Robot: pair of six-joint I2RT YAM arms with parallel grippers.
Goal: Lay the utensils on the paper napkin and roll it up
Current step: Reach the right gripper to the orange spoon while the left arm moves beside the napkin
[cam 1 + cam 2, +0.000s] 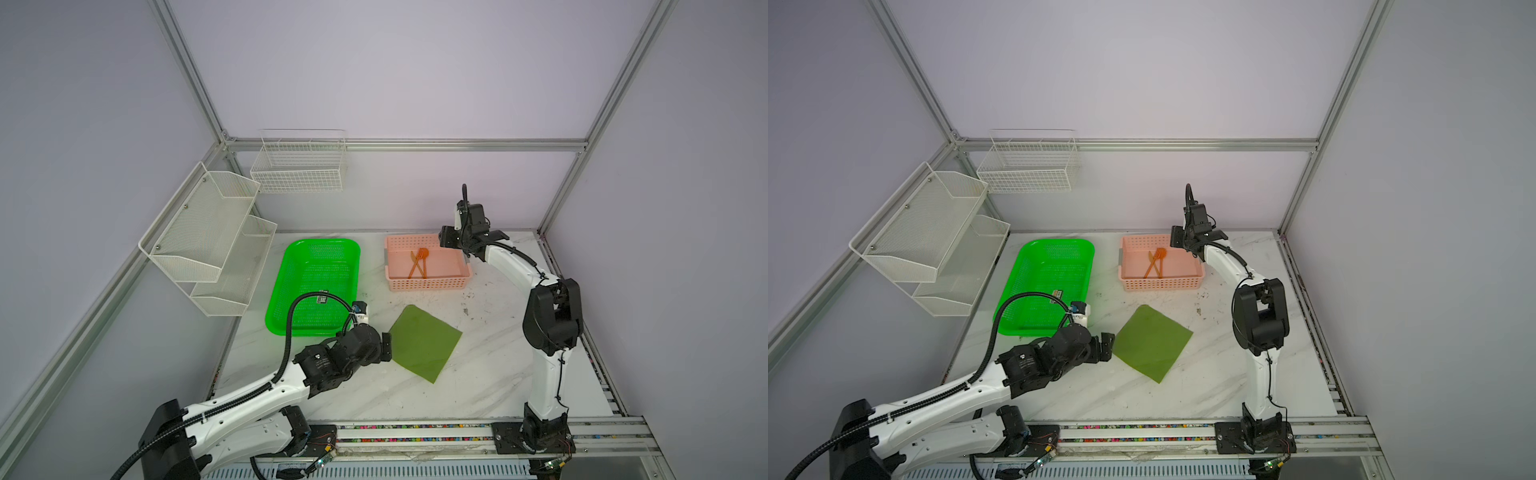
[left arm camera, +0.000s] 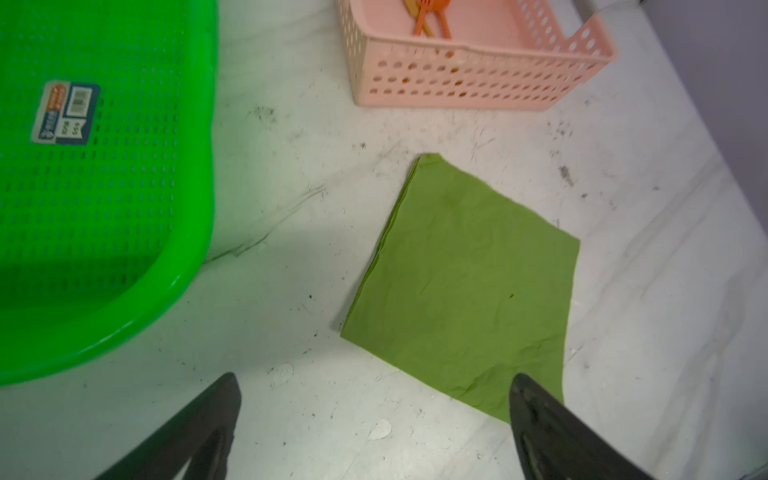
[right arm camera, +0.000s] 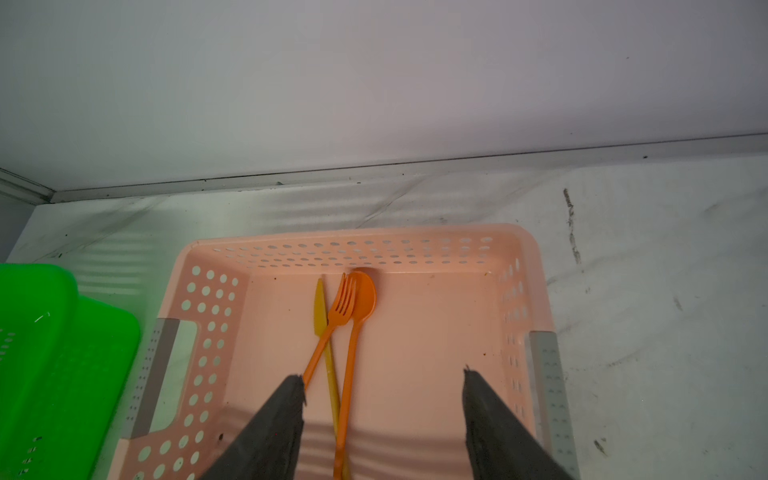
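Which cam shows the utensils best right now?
Right wrist: utensils close up, fork, knife and spoon distinct in the basket. Both top views show only a small orange cluster. Left wrist clips them at its frame edge.

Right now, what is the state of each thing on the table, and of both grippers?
utensils: lying crossed in the pink basket
paper napkin: flat on the table, bare
green tray: only a sticker seen inside
left gripper: open, holding nothing
right gripper: open, above the utensils
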